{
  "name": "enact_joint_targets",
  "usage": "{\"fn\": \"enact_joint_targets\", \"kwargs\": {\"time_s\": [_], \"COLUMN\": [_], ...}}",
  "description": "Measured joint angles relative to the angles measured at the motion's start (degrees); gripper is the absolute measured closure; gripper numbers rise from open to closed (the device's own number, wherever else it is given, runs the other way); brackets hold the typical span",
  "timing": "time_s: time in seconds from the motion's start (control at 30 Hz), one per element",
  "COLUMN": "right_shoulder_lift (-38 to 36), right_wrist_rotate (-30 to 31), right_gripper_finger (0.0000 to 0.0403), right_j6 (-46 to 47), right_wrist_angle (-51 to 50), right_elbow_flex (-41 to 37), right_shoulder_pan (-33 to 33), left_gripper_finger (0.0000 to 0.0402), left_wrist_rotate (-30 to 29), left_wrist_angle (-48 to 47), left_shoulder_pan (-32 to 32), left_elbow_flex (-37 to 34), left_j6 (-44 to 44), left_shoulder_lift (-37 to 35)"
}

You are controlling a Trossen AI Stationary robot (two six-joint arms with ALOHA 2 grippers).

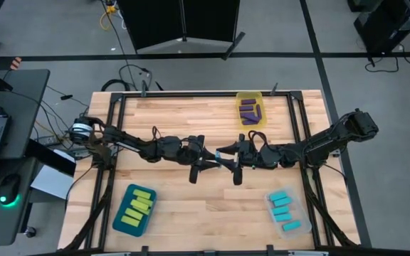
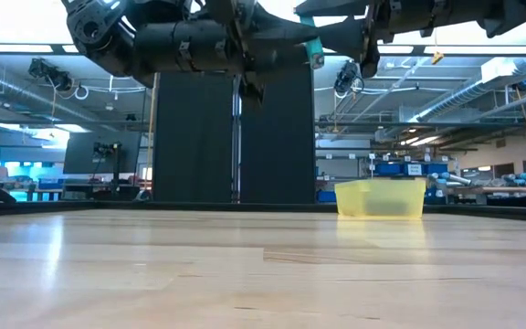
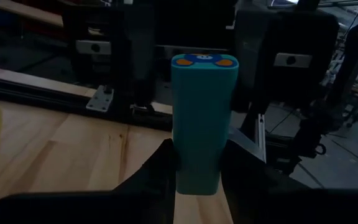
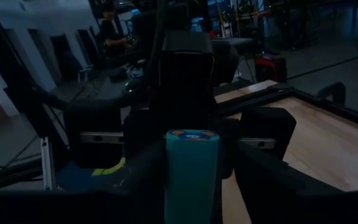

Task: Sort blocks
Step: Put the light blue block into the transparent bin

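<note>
One cyan block (image 1: 224,151) hangs high over the table's middle, between my two grippers, which meet there tip to tip. My left gripper (image 1: 215,158) reaches in from the table's left, and my right gripper (image 1: 233,152) from the right. Only the left one is shut on this block; the right one is still closing. In the low view the block (image 2: 314,50) shows as a small cyan patch under the dark arms, far above the wood. The other blocks lie in bins: purple ones (image 1: 248,111), lime green ones (image 1: 138,204) and cyan ones (image 1: 283,209). My left gripper (image 3: 197,193) pinches the cyan block's lower end (image 3: 196,177) between its two fingers, coming level from the table's left, fingers across the upright block. The block is lifted clear, and its far end (image 3: 204,62) points up. My right gripper (image 4: 191,205) has the block's opposite end (image 4: 190,186) between its two fingers, coming level from the table's right and lying across the upright block. The block's end faces point up and down.
A yellow bin (image 1: 238,99) stands at the table's far edge, right of centre, and shows in the low view as a yellow bin (image 2: 380,197). A teal bin (image 1: 123,226) sits near-left and a clear bin (image 1: 302,226) near-right. Bare wood lies under the grippers.
</note>
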Motion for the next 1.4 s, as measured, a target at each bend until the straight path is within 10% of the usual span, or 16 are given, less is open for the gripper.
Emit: {"fn": "enact_joint_targets", "kwargs": {"time_s": [0.2,0.83,1.4], "right_shoulder_lift": [0.0,-5.7,-14.0], "right_wrist_rotate": [-4.1,-7.8,-5.5], "right_gripper_finger": [0.0283,0.0286,0.0286], "right_j6": [0.5,-1.6,9.3], "right_wrist_angle": [-0.3,-5.6,-67.0], "right_elbow_flex": [0.0,0.1,16.7], "right_shoulder_pan": [-0.9,-1.5,6.4], "left_gripper_finger": [0.0298,0.0239,0.0225], "left_wrist_rotate": [-0.1,3.8,4.0], "left_wrist_angle": [-0.5,-1.2,-4.1], "left_shoulder_pan": [0.0,-0.1,2.0], "left_elbow_flex": [0.2,1.1,0.9], "left_j6": [0.1,1.7,10.0], "left_shoulder_lift": [0.0,0.0,0.0]}}
